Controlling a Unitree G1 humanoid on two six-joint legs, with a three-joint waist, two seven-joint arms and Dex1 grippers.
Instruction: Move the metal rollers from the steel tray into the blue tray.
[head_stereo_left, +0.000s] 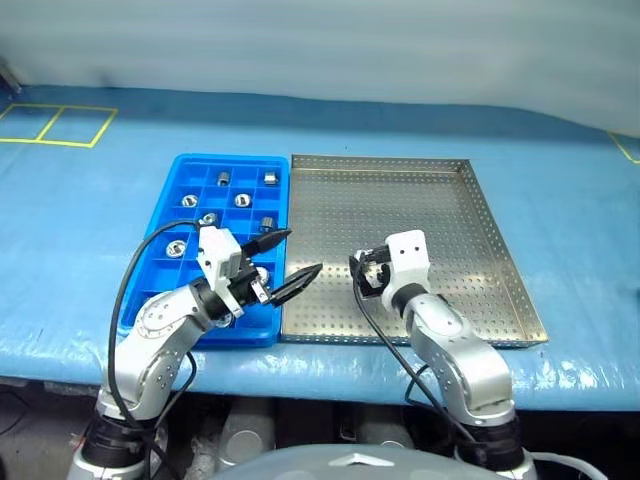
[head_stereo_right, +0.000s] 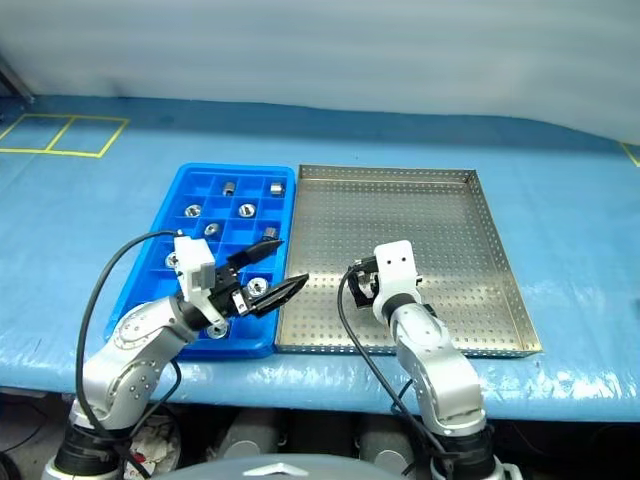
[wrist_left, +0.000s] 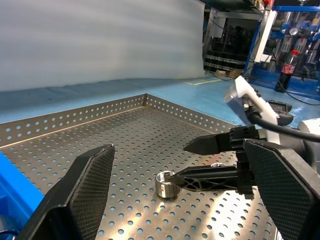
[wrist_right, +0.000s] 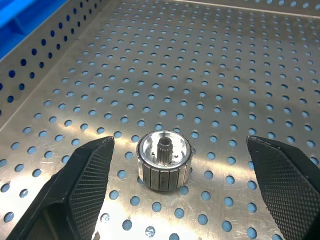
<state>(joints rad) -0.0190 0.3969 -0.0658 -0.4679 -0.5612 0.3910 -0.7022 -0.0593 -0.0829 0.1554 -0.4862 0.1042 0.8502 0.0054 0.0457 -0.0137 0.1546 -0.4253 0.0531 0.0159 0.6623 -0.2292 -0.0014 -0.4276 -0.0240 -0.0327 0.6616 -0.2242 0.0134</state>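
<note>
One metal roller (wrist_right: 164, 160), a ribbed silver cylinder with a centre hole, stands on the perforated floor of the steel tray (head_stereo_left: 430, 200) near its front left part. My right gripper (wrist_right: 180, 144) is open and low over the tray, one finger on each side of the roller without touching it. From the left wrist view the same roller (wrist_left: 167, 184) sits at the tip of a right finger (wrist_left: 200, 179). My left gripper (head_stereo_left: 290, 263) is open and empty, hovering over the seam between the two trays. The blue tray (head_stereo_left: 183, 165) holds several rollers (head_stereo_left: 241, 199) in its compartments.
Both trays lie side by side on a blue covered table (head_stereo_left: 560, 180), the blue one on the left. Yellow tape lines (head_stereo_left: 60, 125) mark the far left. A black cable (head_stereo_left: 135, 270) loops from my left arm over the blue tray's near left corner.
</note>
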